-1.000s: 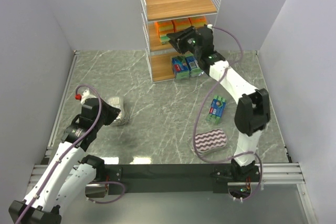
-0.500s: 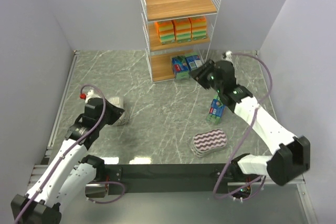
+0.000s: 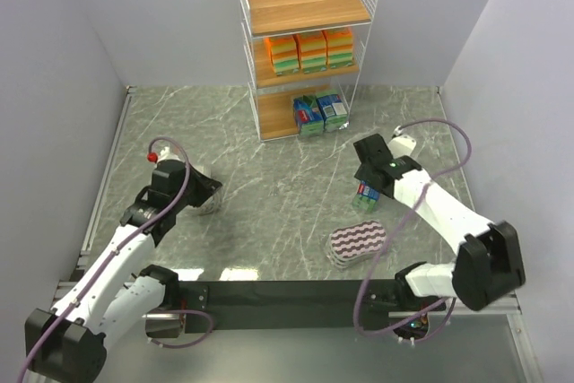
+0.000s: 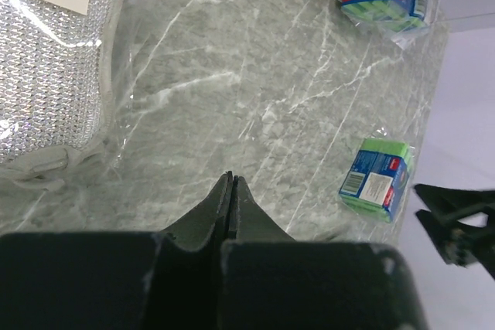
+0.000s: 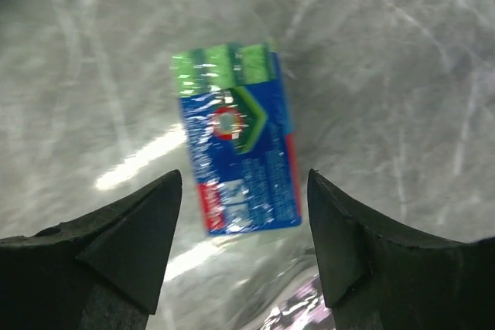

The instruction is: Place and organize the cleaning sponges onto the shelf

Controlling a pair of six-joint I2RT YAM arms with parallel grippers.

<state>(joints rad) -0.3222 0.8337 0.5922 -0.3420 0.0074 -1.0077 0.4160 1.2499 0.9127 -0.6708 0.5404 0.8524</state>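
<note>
1. Grey-green marbled tabletop [image 3: 269, 177] between pale walls [image 3: 81, 42] carries everything.
2. At the far side stands the shelf [image 3: 305, 4]. Three orange-yellow packs [image 3: 309, 49] sit in a row on its middle tier, and two blue-green packs [image 3: 320, 114] sit at the right end of its bottom tier.
3. A third blue-green pack [image 5: 232, 144] lies flat on the marble to the right. The right gripper [image 5: 244, 179] hovers directly over it, jaws spread wide and grasping nothing.
4. A purple-white oval pack [image 3: 359, 243] lies near that one, closer to the arm bases.
5. The left gripper [image 4: 232, 191] is clenched on nothing, fingers pressed together, just beside the silvery-grey pack [image 4: 46, 59] on the table's left.
</note>
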